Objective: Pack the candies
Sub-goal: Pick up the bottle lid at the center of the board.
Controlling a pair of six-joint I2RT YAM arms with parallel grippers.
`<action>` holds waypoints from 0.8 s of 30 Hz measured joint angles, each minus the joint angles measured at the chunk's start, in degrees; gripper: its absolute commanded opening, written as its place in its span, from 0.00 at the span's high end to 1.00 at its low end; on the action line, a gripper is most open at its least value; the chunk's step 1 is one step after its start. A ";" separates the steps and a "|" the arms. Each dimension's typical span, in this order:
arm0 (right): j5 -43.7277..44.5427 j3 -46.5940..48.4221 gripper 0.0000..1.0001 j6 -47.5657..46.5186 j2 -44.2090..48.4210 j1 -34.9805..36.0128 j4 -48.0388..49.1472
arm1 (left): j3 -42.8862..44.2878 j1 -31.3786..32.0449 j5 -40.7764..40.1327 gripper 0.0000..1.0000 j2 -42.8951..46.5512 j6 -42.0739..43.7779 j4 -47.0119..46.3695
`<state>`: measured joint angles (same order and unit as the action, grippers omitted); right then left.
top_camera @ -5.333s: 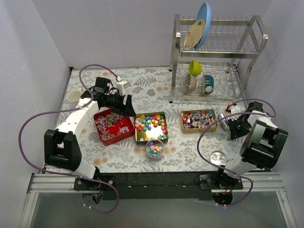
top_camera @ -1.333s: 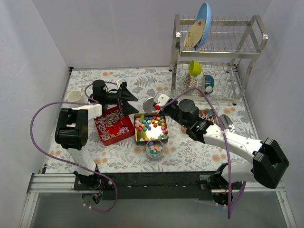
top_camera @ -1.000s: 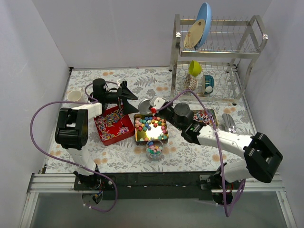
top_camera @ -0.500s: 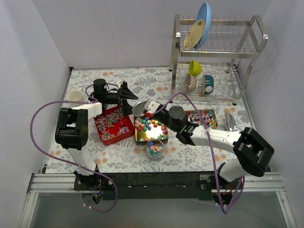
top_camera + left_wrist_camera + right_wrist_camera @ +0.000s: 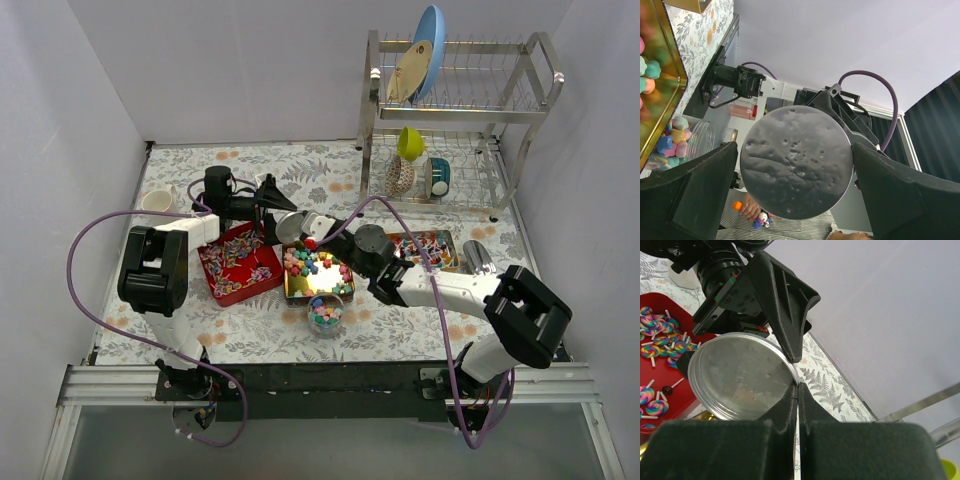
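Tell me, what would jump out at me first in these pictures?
First, the round silver lid, raised mid-table over the tins. The right pincer is shut on its rim, and the left pincer stands open on either side of it. Below lie bright candies in a gold tin, and left of that in the top view is a red tin of swirled lollipops.

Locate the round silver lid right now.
Top view, left of centre: the round silver lid is pinched at its rim by the right gripper, between the open fingers of the left gripper, beside the red tin.
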<state>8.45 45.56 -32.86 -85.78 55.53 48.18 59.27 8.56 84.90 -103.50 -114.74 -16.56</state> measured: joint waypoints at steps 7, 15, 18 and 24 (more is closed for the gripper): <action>0.42 0.00 0.99 -1.86 -1.36 0.07 1.79 | 0.00 0.22 0.02 0.02 0.00 -0.11 0.20; 0.42 -0.46 0.99 -2.91 -1.62 0.07 2.97 | 0.00 0.22 0.00 0.09 0.00 -0.09 0.55; 0.39 -0.48 0.99 -3.34 -1.62 0.07 2.95 | 0.00 0.22 0.02 0.14 -0.02 -0.11 0.70; 0.20 -1.05 0.52 -4.39 -1.64 0.07 2.86 | 0.04 0.28 0.00 0.15 -0.02 -0.11 1.14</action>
<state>8.64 44.51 -37.26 -87.42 55.59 51.05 59.31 8.84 84.90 -103.53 -114.85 -15.42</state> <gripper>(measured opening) 0.231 0.887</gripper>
